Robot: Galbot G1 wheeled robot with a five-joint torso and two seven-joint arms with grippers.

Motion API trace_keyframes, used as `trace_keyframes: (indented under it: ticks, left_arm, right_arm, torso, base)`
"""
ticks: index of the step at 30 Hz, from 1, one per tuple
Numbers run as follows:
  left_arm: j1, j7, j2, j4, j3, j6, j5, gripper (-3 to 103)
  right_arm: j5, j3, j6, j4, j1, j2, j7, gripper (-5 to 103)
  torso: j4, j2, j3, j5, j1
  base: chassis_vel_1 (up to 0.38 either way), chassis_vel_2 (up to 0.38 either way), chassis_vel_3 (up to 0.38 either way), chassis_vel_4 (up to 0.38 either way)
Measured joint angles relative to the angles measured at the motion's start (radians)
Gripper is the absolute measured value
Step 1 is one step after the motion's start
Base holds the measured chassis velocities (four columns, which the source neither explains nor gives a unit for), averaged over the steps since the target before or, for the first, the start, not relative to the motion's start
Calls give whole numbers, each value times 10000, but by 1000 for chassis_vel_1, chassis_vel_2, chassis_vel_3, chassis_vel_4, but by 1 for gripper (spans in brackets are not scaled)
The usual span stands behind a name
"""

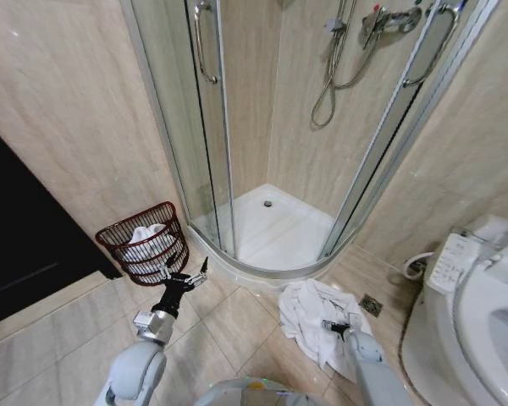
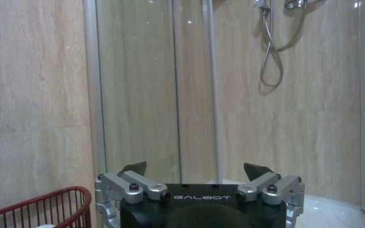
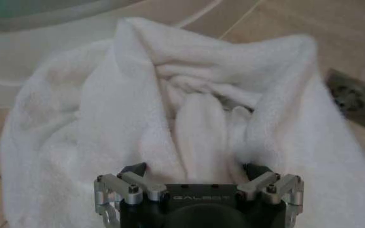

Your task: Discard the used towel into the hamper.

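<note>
The used towel point(image 1: 308, 315), white and crumpled, lies on the tiled floor in front of the shower. My right gripper point(image 1: 334, 325) hangs low over it. In the right wrist view that gripper point(image 3: 195, 169) is open, its fingertips still above the towel point(image 3: 189, 95) with a raised fold between them. The hamper point(image 1: 168, 254), a dark reddish-brown open-weave basket, stands against the wall to the left and holds some white cloth. My left gripper point(image 1: 186, 272) hovers just right of it, open and empty point(image 2: 195, 168), with the hamper rim point(image 2: 43, 209) beside it.
The curved glass shower enclosure point(image 1: 279, 228) stands between hamper and towel, its raised base rim close to both. A floor drain point(image 1: 371, 304) sits right of the towel. A white toilet point(image 1: 483, 296) takes up the right side. A dark doorway point(image 1: 25, 245) is at far left.
</note>
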Motion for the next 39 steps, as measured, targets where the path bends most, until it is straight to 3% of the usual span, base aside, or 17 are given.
trace_keyframes:
  ticks: [20, 22, 25, 27, 28, 30, 39]
  left_arm:
    - [-19, -41, -146, 120, 254, 42, 266, 100]
    - [-41, -44, -166, 121, 283, 64, 283, 100]
    - [-129, -69, -203, 69, 375, 155, 315, 100]
    - [-142, -77, -204, 32, 394, 177, 317, 100]
    - [-145, -83, -203, -15, 408, 205, 320, 100]
    - [-144, -87, -202, -43, 408, 216, 324, 100]
    - [-22, -91, -303, -145, 428, 204, 457, 100]
  right_arm:
    - [178, 237, 424, -994, 427, -67, -982, 103]
    - [228, 238, 461, -994, 443, -36, -968, 99]
    - [343, 228, 507, -990, 514, 71, -769, 84]
    - [383, 219, 540, -991, 526, 102, -711, 84]
    - [409, 209, 575, -1008, 537, 131, -667, 73]
    - [417, 208, 621, -1046, 548, 145, -650, 73]
    - [730, 212, 942, -1244, 578, 126, -438, 35]
  torso:
    - [-1, 0, -1, 1, 0]
    - [-1, 0, -1, 0, 0]
    - [-1, 0, 0, 0, 0]
    - [-1, 0, -1, 0, 0]
    - [-1, 0, -1, 1, 0]
    - [-1, 0, 0, 1, 0]
    - [0, 0, 0, 1, 0]
  base:
    - [0, 0, 0, 0]
    - [0, 0, 0, 0]
    - [0, 0, 0, 0]
    - [0, 0, 0, 0]
    - [0, 0, 0, 0]
    - [0, 0, 0, 0]
    - [0, 0, 0, 0]
